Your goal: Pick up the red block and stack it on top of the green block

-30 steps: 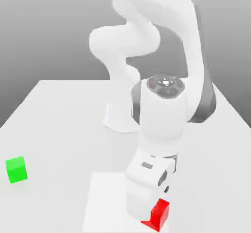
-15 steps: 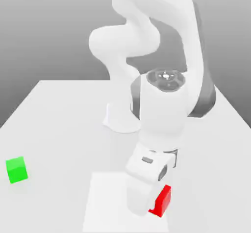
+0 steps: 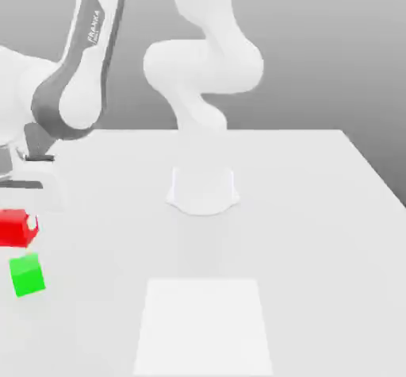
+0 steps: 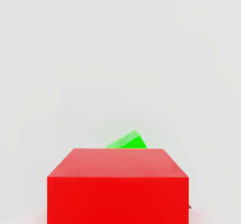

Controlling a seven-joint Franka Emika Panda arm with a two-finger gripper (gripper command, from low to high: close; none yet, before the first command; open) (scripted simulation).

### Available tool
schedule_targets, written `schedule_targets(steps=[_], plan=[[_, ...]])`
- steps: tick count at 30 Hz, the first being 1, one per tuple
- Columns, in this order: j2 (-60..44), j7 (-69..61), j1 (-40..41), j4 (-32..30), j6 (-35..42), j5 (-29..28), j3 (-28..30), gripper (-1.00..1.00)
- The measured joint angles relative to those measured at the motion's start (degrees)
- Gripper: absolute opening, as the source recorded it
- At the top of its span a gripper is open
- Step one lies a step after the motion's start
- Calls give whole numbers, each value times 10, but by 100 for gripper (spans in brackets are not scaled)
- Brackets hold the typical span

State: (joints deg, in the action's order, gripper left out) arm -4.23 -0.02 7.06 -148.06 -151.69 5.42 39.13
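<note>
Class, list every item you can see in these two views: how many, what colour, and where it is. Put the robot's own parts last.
red block: one, bright red, held off the table just above the green block, at the exterior view's left edge.
green block: one, bright green, resting on the table.
table: one, white.
square patch: one, paler white, on the table's near part.
gripper: one, white, shut on the red block.
arm: one, white and grey, base at table centre.

The arm [image 3: 202, 66] is glossy white with rounded, bulbous links. One link [image 3: 83, 66] has a dark grey side panel bearing white lettering. Its round white base [image 3: 204, 190] flares slightly.
</note>
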Motion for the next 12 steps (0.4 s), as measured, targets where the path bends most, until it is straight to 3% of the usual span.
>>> schedule_targets(steps=[9, 10, 12], plan=[[-99, -104, 53, 9, -67, 146, -78, -100], [-108, -114, 60, 9, -72, 159, -88, 100], [-108, -114, 60, 9, -72, 159, -88, 100]])
